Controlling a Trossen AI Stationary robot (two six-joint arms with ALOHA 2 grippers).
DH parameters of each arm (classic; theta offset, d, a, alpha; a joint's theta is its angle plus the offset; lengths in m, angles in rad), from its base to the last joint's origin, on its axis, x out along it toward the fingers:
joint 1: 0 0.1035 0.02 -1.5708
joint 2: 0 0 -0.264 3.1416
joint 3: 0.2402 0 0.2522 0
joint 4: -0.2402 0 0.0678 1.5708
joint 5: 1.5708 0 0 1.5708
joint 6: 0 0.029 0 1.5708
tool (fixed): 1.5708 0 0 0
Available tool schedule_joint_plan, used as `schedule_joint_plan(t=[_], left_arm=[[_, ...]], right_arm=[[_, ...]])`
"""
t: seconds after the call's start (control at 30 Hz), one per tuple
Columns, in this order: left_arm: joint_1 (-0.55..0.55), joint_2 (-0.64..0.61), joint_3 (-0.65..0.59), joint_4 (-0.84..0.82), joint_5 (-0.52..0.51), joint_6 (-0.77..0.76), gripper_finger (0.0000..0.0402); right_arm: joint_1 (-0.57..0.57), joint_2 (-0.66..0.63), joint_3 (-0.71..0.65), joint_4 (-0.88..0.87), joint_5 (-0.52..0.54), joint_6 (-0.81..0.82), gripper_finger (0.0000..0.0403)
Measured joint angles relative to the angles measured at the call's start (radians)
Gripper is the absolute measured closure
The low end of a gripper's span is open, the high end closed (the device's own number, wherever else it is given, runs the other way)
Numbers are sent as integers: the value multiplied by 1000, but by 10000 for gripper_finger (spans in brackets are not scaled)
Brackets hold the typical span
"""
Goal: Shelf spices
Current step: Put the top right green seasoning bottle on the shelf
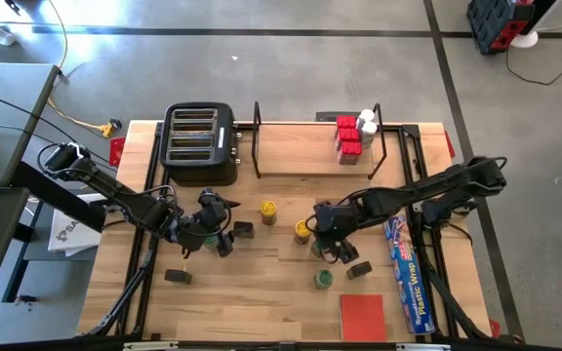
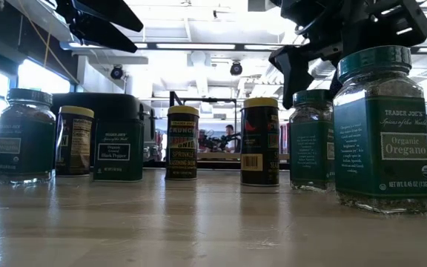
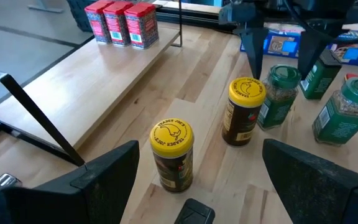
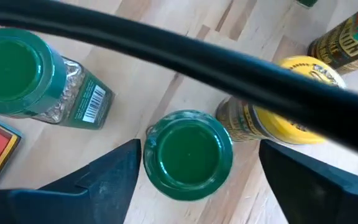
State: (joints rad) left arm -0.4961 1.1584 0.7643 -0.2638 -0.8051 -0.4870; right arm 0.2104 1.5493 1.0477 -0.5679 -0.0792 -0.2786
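Note:
The shelf [image 1: 305,156] stands at the back with red tins [image 1: 348,138] and white-lidded jars [image 1: 367,122] on its board's right end. On the table stand three yellow-lidded jars [image 3: 173,152] [image 3: 244,109], green-lidded jars [image 1: 322,279] and dark tins [image 1: 177,277]. My right gripper [image 4: 197,149] is open and points steeply down, with a finger on either side of a green-lidded jar [image 4: 188,154]; no touch shows. My left gripper [image 3: 201,146] is open over the table's left middle, facing a yellow-lidded jar and holding nothing.
A black toaster [image 1: 200,143] stands left of the shelf. A long blue wrap box [image 1: 408,273] lies along the right side, a flat red square [image 1: 363,317] near the front edge. Another green-lidded jar [image 4: 20,74] and a yellow-lidded one [image 4: 303,74] stand close beside my right gripper.

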Motion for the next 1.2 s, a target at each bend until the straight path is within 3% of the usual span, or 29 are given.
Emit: schedule_joint_plan(t=[0.4,0.57,0.77,0.97,1.2], left_arm=[[0,0,0,0,11,0,64],[0,0,0,0,11,0,64],[0,0,0,0,11,0,64],[0,0,0,1,10,8,64],[0,0,0,1,10,19,64]], right_arm=[[2,44,1,1,-33,143,216],[2,42,73,-81,-38,209,217],[-35,-11,219,-298,-13,179,217],[-232,-41,392,-453,118,75,217],[-591,33,471,-408,111,-165,217]])
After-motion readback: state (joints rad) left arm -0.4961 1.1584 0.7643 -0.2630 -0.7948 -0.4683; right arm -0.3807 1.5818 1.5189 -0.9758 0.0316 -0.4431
